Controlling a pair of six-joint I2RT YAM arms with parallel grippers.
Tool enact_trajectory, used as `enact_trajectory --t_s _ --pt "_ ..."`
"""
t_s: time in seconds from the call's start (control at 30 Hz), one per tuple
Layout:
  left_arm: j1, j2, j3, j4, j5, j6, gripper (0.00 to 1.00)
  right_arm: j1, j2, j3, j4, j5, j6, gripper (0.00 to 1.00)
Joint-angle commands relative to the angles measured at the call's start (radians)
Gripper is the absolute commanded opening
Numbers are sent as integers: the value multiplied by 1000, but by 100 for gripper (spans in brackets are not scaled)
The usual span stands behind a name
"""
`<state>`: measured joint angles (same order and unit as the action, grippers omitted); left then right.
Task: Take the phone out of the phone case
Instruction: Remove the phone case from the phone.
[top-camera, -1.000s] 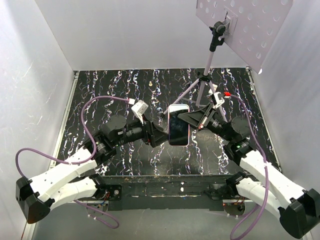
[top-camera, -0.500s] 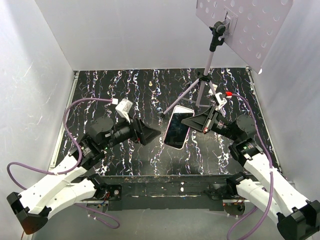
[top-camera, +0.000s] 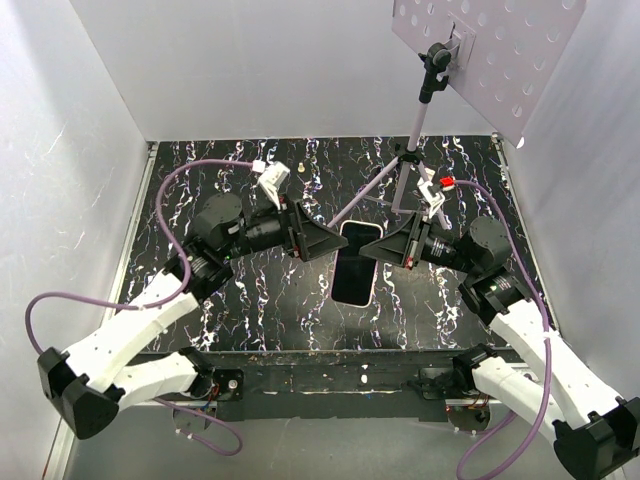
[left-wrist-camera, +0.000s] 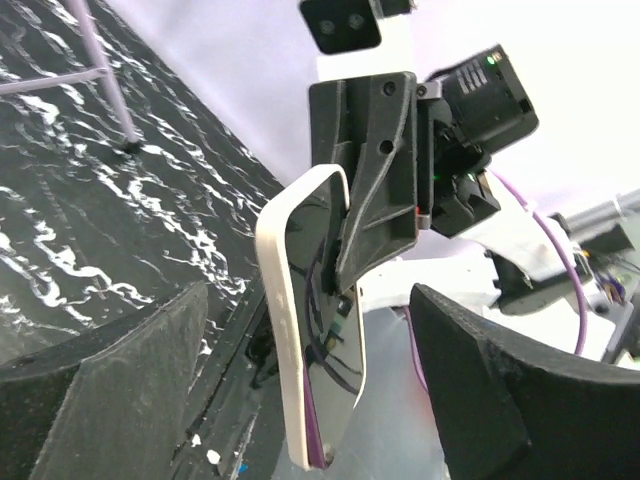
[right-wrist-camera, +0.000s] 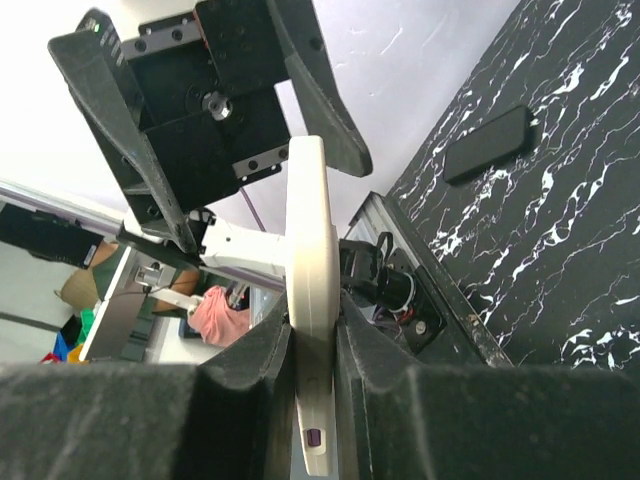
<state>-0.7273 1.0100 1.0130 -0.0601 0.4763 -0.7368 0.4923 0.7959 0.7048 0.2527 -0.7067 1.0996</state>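
— Case: material, shape?
— Smooth cream phone case (right-wrist-camera: 308, 330) w/ rounded rim. Glossy dark phone (left-wrist-camera: 325, 300) sits inside it. Both are held up off the black, white-veined table (top-camera: 250, 300).
— Fingers?
— Your R gripper (top-camera: 368, 250) pinches the cased phone front & back. Your L gripper (top-camera: 335, 240) is spread wide either side of it, not touching.

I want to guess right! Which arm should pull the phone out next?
Left. Its end effector is open and empty, right beside the phone case. The right end effector is shut on the phone case, busy holding it up.
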Motion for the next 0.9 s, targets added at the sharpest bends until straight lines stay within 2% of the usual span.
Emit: enact_trajectory --t_s 0.0,0.07,0.3,0.47,0.53,0.6,0.63,0.67,0.7,0.8,0.83,0.87 --pt "16 61 10 196 257 -97 74 3 -15 68 45 -57 -24 1" --pt "19 91 15 238 294 -131 62 6 -14 71 45 -62 -27 1" --pt "20 157 25 298 338 -197 38 23 2 82 54 -83 -41 1" --pt "22 193 29 328 360 -222 29 43 22 99 54 -88 -55 1" --pt "20 203 32 353 367 -242 17 48 28 107 45 -89 -70 1" --pt "23 208 51 336 369 -236 0 49 28 116 5 -86 -96 1" --pt "28 202 58 304 348 -222 0 49 22 123 -50 -79 -124 1" --pt "34 193 64 271 322 -204 0 49 16 131 -103 -65 -153 10" --pt "43 181 70 235 294 -182 0 49 8 140 -160 -45 -182 26" --pt "84 157 94 132 236 -174 0 49 -15 157 -329 -4 -268 58" --pt "97 163 104 114 237 -197 0 49 -18 153 -355 3 -282 64" --pt "109 170 107 115 245 -222 0 49 -20 147 -365 -2 -285 65"
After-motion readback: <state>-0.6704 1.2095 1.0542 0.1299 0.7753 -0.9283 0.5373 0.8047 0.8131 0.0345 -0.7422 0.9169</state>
